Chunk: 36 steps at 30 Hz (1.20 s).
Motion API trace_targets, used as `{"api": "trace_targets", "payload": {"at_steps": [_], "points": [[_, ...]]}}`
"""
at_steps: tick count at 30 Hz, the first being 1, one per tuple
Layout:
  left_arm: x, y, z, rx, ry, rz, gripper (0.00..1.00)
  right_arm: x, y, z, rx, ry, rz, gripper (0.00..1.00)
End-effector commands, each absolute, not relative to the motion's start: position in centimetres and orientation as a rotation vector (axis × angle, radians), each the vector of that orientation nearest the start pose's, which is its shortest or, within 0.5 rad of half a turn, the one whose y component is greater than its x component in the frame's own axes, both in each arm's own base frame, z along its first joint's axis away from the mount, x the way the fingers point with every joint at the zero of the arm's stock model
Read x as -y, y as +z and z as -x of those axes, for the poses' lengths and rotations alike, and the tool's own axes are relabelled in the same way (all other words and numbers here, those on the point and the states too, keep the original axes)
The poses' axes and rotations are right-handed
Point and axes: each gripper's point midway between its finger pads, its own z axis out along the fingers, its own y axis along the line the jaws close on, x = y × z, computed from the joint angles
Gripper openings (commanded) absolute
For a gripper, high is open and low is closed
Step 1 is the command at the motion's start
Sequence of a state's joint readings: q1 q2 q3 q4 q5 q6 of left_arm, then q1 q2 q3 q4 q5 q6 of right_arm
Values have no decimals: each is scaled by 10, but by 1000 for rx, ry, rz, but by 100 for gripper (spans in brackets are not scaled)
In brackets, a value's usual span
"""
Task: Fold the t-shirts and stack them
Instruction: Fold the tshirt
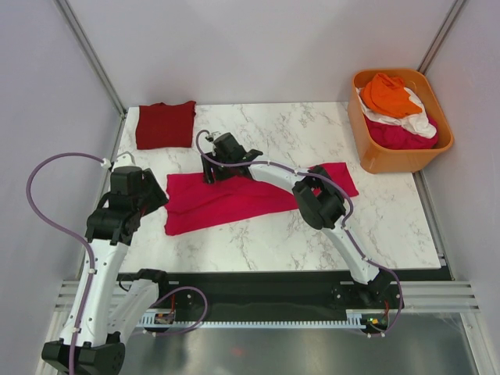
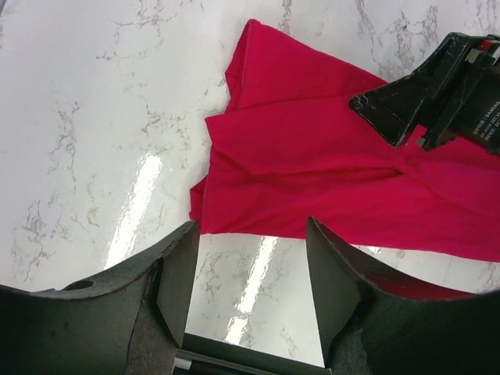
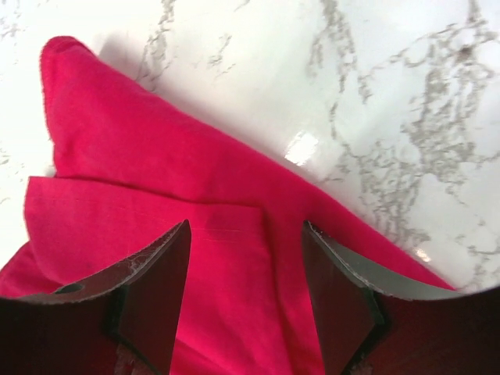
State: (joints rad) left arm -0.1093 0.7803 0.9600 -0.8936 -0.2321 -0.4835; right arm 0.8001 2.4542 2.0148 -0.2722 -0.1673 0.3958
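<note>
Only blurred white lettering [image 2: 480, 119] marks the right gripper [image 2: 394, 117]

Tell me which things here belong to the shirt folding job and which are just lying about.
Job: magenta shirt, mid-table; folded maroon shirt, far-left corner; orange shirt, white shirt, crimson shirt, all in the tub.
Just lying about: orange tub; marble table.

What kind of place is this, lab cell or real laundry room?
Probably a lab test cell: plain grey walls enclose a marble-pattern table, a metal rail fronts it, and t-shirts sit in an orange tub.
</note>
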Motion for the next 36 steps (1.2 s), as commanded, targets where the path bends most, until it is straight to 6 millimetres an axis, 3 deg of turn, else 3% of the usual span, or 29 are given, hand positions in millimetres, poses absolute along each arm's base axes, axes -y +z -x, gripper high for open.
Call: {"api": "trace_targets", "payload": {"at_steps": [1,8,14,18,28,32,36], "points": [[-4,216,-226,-2188,3,506,64,-481,72,-425,-2265,740,555,67],[-5,215,-228,-2175,8,514,63,-492,70,-420,-2276,813,559,62],[-6,215,-227,-2173,13,520,62,-501,52,-403,-2315,843,589,57],[-7,216,-226,-2163,15,526,61,-499,37,-399,-2343,824,591,56],[-8,216,-225,-2159,19,531,58,-490,27,-404,-2355,757,567,53],[-10,215,-226,-2160,25,535,57,-491,27,-401,-2362,774,570,28],[-11,215,-226,-2160,25,544,56,-490,34,-398,-2351,761,573,18]]}}
